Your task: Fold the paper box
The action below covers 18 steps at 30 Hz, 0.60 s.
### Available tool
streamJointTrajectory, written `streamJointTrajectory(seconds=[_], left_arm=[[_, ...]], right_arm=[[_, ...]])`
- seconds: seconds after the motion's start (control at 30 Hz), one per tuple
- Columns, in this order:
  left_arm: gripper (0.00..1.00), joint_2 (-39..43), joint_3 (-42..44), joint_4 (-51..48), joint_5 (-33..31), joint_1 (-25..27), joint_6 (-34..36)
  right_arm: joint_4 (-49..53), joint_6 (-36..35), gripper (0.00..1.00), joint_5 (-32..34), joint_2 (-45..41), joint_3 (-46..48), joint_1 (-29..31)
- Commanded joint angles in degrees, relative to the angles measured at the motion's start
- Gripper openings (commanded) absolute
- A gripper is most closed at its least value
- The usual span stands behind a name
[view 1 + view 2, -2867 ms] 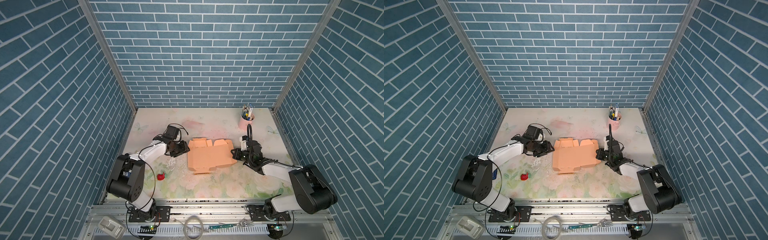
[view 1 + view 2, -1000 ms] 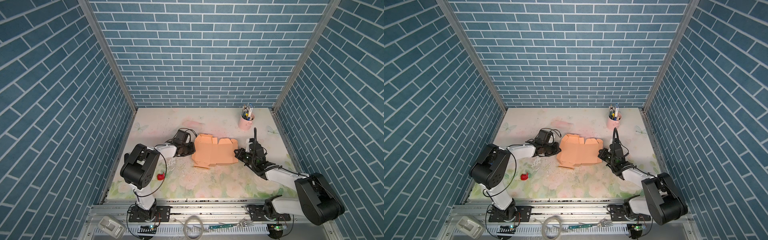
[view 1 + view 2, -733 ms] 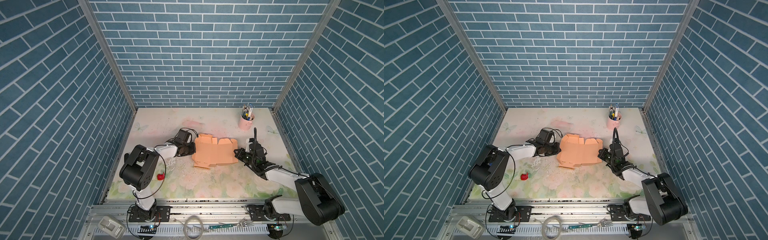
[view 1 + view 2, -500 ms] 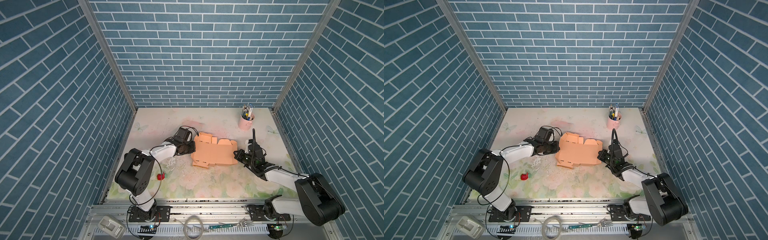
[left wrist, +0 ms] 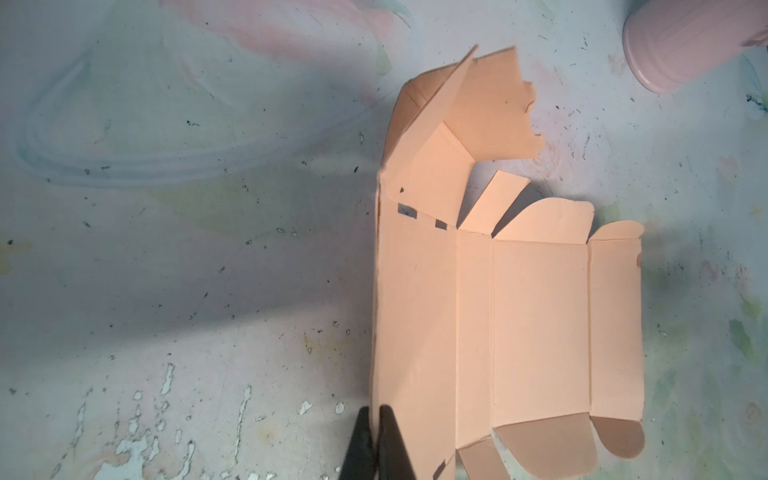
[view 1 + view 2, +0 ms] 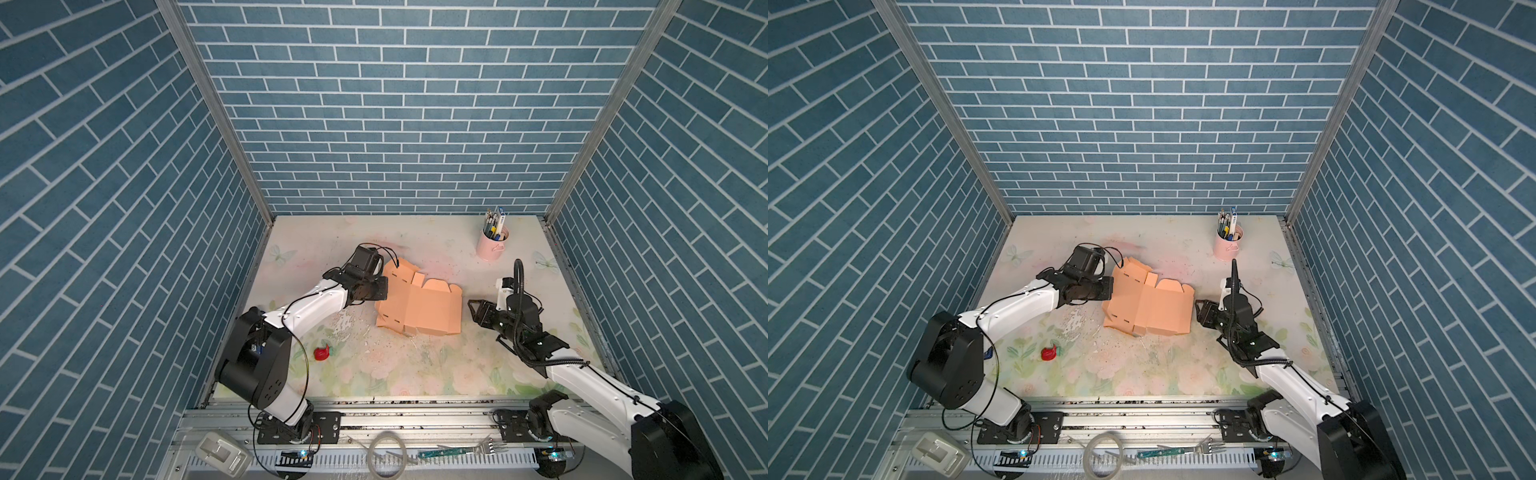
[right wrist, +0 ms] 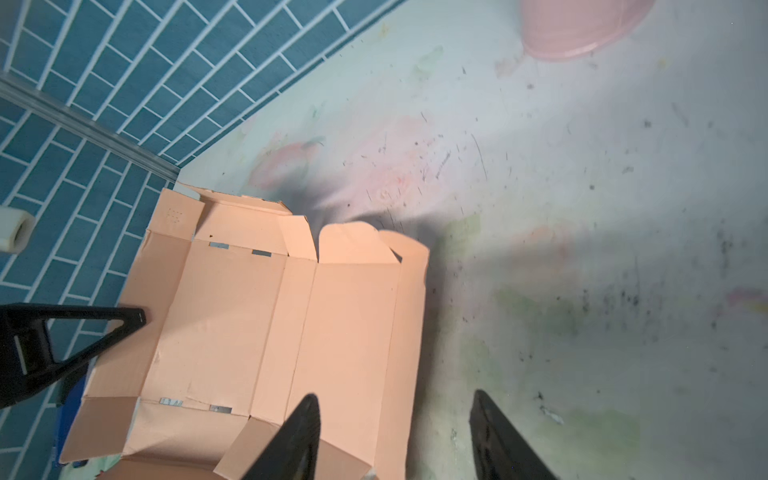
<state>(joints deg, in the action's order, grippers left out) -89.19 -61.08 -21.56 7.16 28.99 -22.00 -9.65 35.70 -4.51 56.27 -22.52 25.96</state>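
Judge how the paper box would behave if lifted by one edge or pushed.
Probably floppy: the paper box is a thin creased sheet with flaps at different angles. Likely light and low-lying, so a push should slide, not tip it. Pinched at one edge by the left gripper, it may sag.

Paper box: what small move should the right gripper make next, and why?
Probably close the right gripper on the nearest side panel of the paper box and lift it: its jaws stand open at that edge, while the left gripper pinches the opposite edge.
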Motion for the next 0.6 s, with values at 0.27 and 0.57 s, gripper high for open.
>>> streamJointTrajectory(seconds=[0.27, 0.57], left_arm=[[0.00, -0.8, -7.0, -8.4, 2.8, 5.2, 11.4], [0.00, -6.3, -14.6, -12.2, 8.4, 6.6, 17.2]], right_arm=[[-8.6, -20.4, 0.58, -11.5, 16.0, -12.6, 0.0], [-14.0, -27.5, 0.57, -14.2, 27.9, -19.6, -0.1]])
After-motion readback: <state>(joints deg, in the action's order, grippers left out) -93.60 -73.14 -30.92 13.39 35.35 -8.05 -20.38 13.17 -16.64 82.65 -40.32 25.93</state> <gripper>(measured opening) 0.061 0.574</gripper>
